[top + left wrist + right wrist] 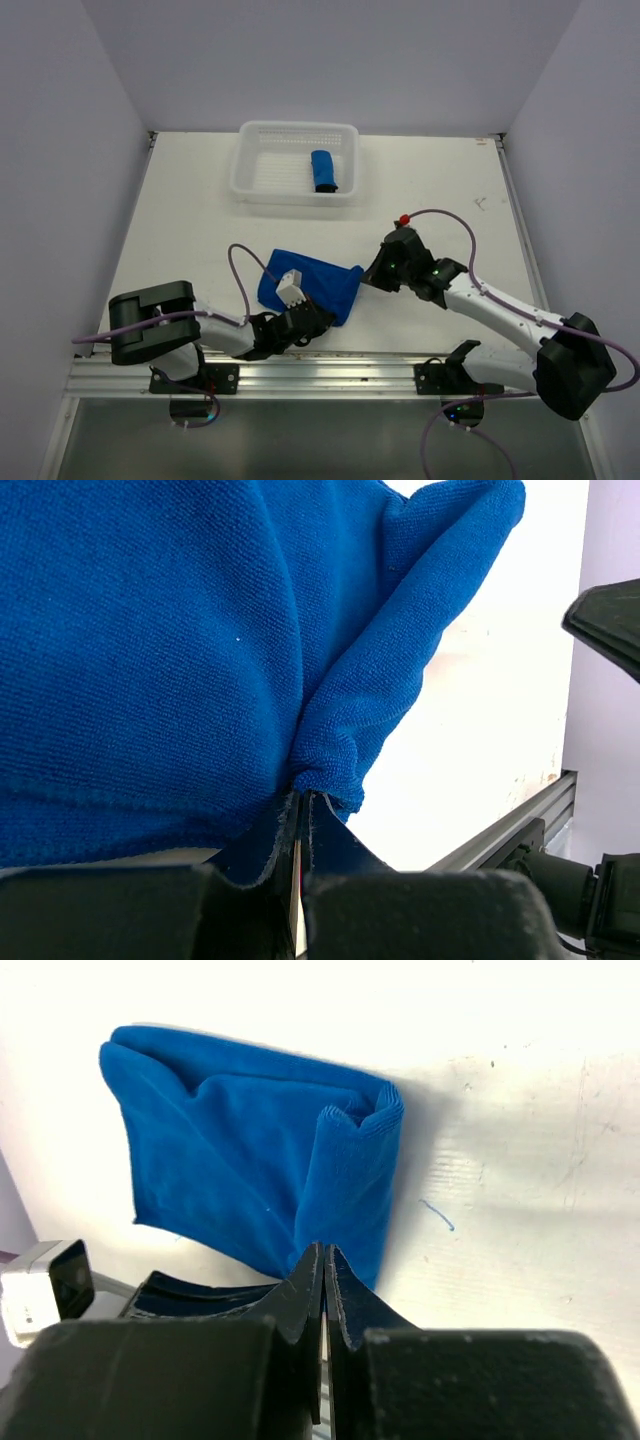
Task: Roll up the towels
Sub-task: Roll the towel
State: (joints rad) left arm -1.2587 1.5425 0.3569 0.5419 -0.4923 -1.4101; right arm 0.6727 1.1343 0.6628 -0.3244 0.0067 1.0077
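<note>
no readable text, labels, brands, numbers or signs in any view.

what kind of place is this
Probably a robot lab test cell: a white table boxed in by plain walls, two arms bolted to a metal rail at its near edge, plus a basket and blue towel.

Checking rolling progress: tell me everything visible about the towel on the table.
The towel is plain royal-blue soft cloth, folded over and bunched, not rolled. It lies on the white table toward the front edge. The left claw is shut on a puckered fold at its near edge; the right claw is shut at its right corner.
</note>
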